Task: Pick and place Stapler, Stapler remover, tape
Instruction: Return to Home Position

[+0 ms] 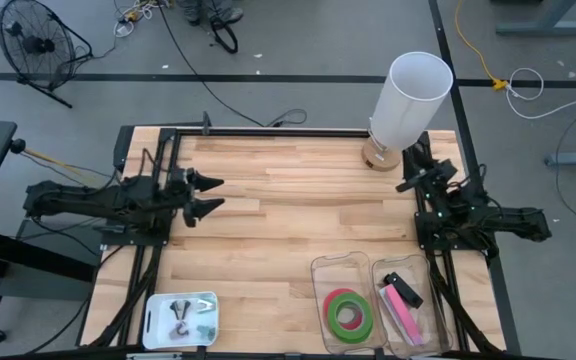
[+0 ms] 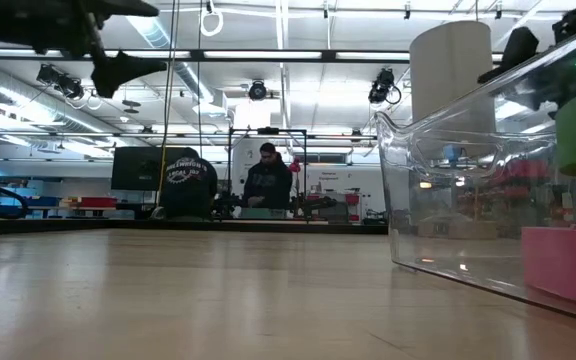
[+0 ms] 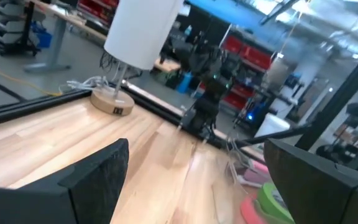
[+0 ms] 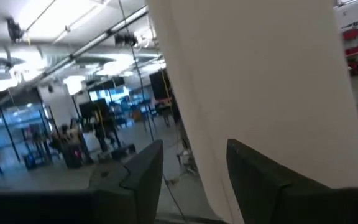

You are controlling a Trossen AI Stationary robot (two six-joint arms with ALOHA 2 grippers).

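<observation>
While both arms sit folded at the side edges of the table [image 1: 288,230]: neither claw carries anything.
Left gripper [image 1: 211,195]: fingers spread wide and empty, raised over the left edge, pointing across toward the right edge.
Right gripper [image 4: 193,152]: fingers parted and empty, at the right edge near the far right corner, nosed up to the white lamp [image 1: 415,90].
Tape [image 1: 350,314]: lies flat in the clear bin [image 1: 318,268] at the near edge, toward the near right corner (green on top, a red-pink rim beneath; the roll count probably cannot be settled from above).
Stapler [image 1: 401,304]: pink, in the neighbouring clear bin [image 1: 440,330], long axis running roughly from far edge to near edge.
Staple removers [image 1: 180,310]: in the white bin [image 1: 156,305] at the near left corner.
Key relation: the tape lies toward the near edge from the right gripper, opposite to where that claw points; the right arm is the nearer one, the left well apart.
Judgement: sorting appears complete, and only parking the arms is left.
</observation>
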